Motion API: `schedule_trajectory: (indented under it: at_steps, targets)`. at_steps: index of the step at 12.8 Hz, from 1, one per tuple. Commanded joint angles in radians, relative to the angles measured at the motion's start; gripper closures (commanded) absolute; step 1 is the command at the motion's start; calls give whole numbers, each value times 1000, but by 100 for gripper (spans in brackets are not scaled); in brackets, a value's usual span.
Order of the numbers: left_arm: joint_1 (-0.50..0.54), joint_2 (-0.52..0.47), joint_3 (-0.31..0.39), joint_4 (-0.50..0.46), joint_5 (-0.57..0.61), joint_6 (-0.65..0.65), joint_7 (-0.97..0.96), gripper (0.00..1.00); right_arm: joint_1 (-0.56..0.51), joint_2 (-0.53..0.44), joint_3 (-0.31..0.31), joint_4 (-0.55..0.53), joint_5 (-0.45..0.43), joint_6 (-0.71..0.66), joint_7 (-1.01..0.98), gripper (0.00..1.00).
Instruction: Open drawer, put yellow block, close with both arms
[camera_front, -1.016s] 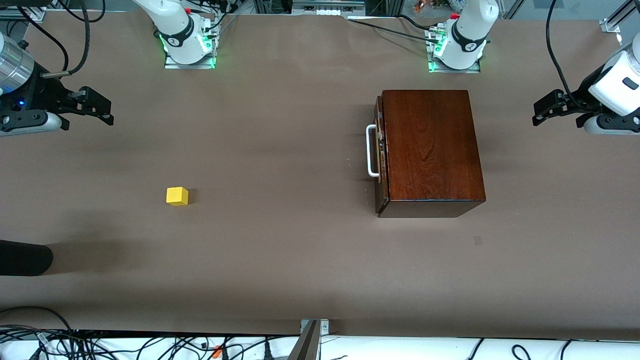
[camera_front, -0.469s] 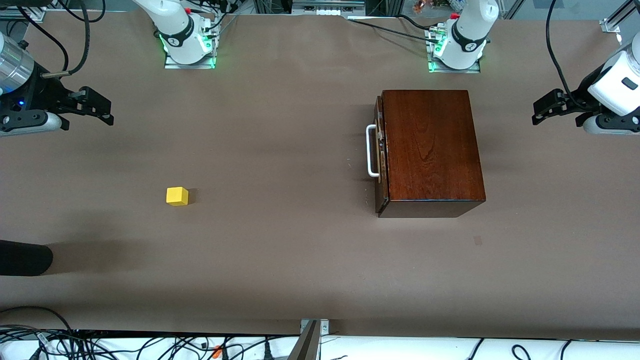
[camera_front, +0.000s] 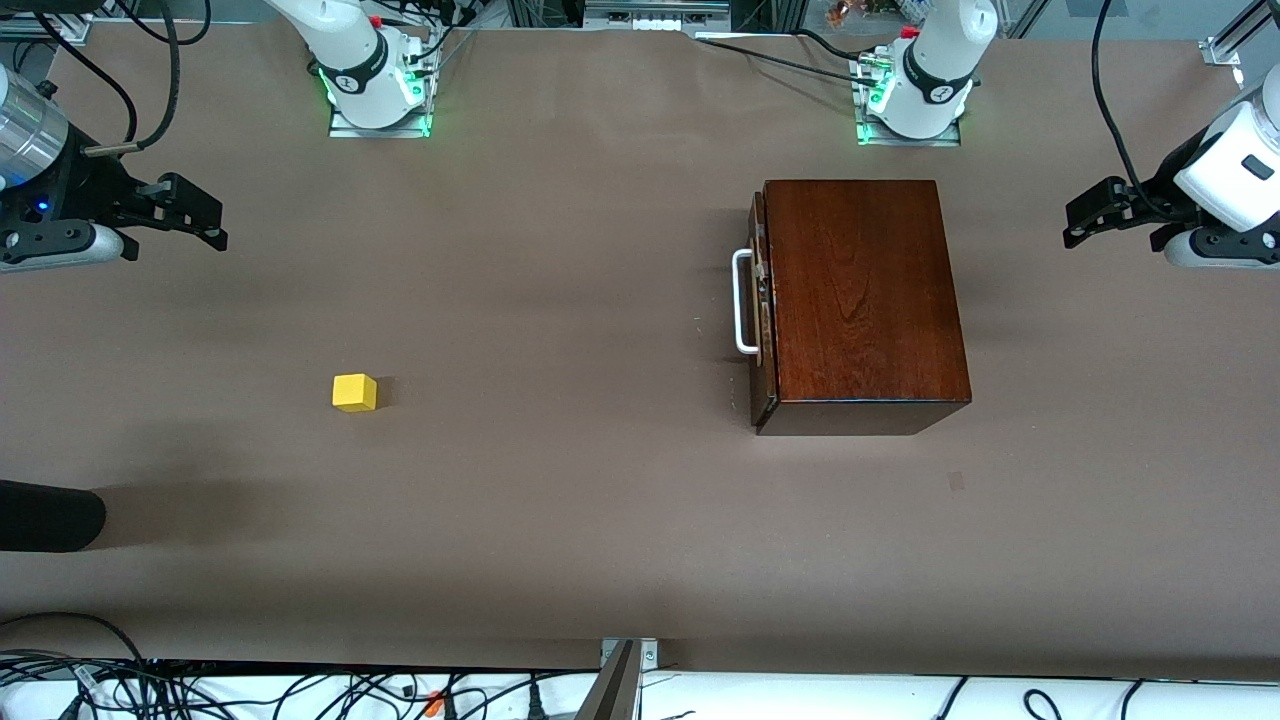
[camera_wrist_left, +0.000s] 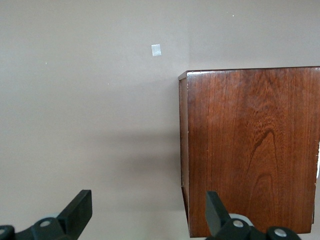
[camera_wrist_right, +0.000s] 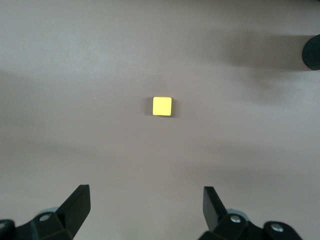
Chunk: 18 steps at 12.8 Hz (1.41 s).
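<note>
Drawer shut in the wooden box, toward the tabletop's left-arm end. Yellow block lies toward the right-arm end; likely light, rigid, best gripped across flat faces. Left gripper and right gripper hang empty, jaws apart.

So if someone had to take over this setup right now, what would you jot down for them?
Left gripper: jaws open, empty, waiting in the air at the left arm's end of the table.
Right gripper: jaws open, empty, waiting at the right arm's end.
Drawer: shut inside the wooden box, white handle facing the right arm's end.
Yellow block: on the table, well apart from the box, toward the right arm's end.
Done: nothing.
Left: open the drawer, put the block in, close it.
</note>
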Motion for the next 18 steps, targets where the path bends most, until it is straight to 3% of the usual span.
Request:
schedule_trajectory:
  at_steps: [1,5,9,14,18]
  targets:
    - [-3,0,-1,15,3,-27,-5,0,-11,8,6,19,-12,-5,-7,0]
    - [-4,11,-48,15,3,-82,-11,0,-11,8,6,19,-12,-4,-7,0]
    - [-6,37,-174,22,-14,-103,-97,0,-11,6,6,19,-12,-5,-7,0]
    - [-23,263,-412,192,0,-71,-431,0,-11,8,6,19,-12,-4,-7,0]
    - [-185,382,-421,200,78,53,-655,0,-11,8,6,19,-12,-4,-7,0]
